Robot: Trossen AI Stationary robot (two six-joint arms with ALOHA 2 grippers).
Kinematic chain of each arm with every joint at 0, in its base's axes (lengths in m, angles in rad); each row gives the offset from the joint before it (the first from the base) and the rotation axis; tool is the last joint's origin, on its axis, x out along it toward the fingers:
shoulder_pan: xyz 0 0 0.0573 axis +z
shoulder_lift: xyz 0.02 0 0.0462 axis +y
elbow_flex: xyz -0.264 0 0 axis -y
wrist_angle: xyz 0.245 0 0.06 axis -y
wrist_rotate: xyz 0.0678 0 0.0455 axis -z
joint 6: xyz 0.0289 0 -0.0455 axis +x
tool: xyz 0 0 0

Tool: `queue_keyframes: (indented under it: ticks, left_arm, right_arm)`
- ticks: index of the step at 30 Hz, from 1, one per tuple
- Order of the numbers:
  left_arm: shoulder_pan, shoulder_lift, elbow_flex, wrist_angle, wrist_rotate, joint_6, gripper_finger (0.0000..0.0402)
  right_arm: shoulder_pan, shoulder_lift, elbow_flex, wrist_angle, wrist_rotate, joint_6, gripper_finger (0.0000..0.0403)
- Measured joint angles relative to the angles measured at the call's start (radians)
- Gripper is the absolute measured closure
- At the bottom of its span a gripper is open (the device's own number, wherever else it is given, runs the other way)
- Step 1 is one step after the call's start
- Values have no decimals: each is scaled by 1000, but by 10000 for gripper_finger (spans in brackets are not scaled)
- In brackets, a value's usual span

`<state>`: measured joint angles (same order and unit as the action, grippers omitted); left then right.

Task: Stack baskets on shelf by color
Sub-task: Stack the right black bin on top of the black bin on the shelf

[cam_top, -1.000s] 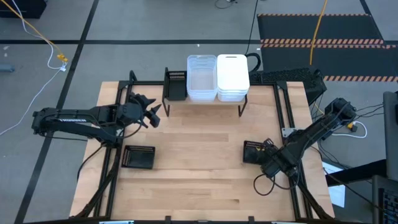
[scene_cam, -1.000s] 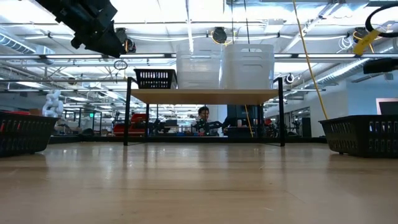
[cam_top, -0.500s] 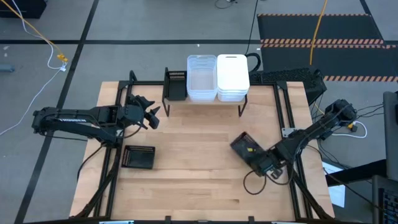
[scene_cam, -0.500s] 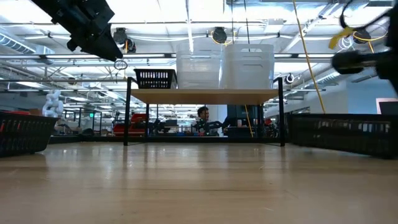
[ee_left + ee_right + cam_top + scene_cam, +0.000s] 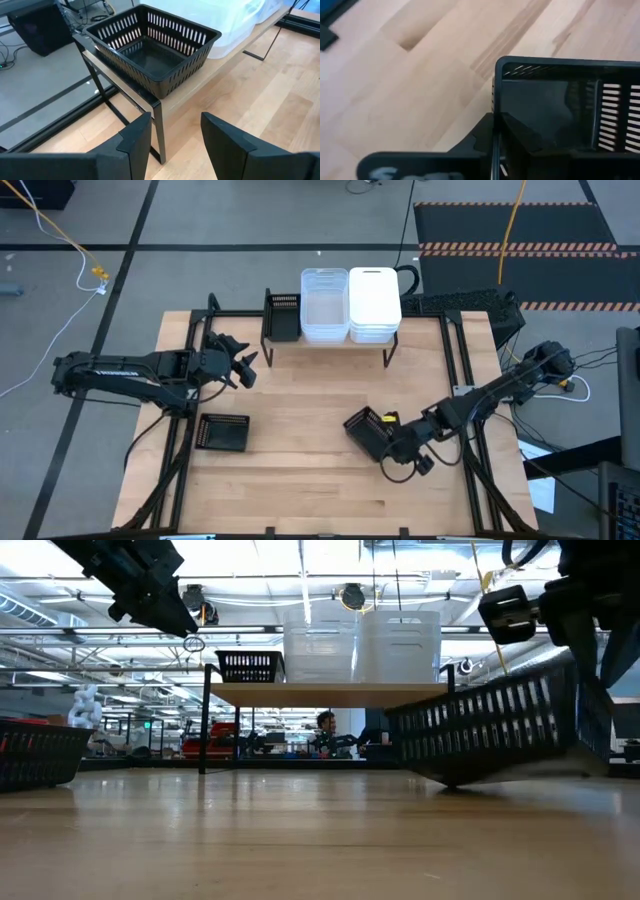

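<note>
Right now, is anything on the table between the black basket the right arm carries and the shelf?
Nothing visible: bare wood lies between the black basket in the right claw and the shelf.

No text, label, brand, number or sign can be read in any of the views; the pale smear on the right gripper's body in the right wrist view is too blurred to make out, and the far signs in the room behind the table are too small to tell
</note>
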<state>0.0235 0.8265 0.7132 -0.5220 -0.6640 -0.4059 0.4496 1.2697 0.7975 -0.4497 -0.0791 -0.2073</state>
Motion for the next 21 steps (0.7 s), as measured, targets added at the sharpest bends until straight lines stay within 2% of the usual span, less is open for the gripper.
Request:
queue_keyframes:
  ticks: [9, 13, 17, 21]
  left_arm:
    - [0, 0, 0, -1, 0, -4, 227]
    - [0, 0, 0, -1, 0, -4, 227]
    - [-7, 0, 0, -2, 0, -4, 227]
    - [-8, 0, 0, -2, 0, -4, 227]
  right_arm:
    - [0, 0, -5, 12, 56, -10, 269]
    - [1, 0, -72, 69, 52, 12, 233]
    - [0, 0, -153, 195, 55, 55, 230]
    - [-16, 1, -171, 278, 48, 109, 276]
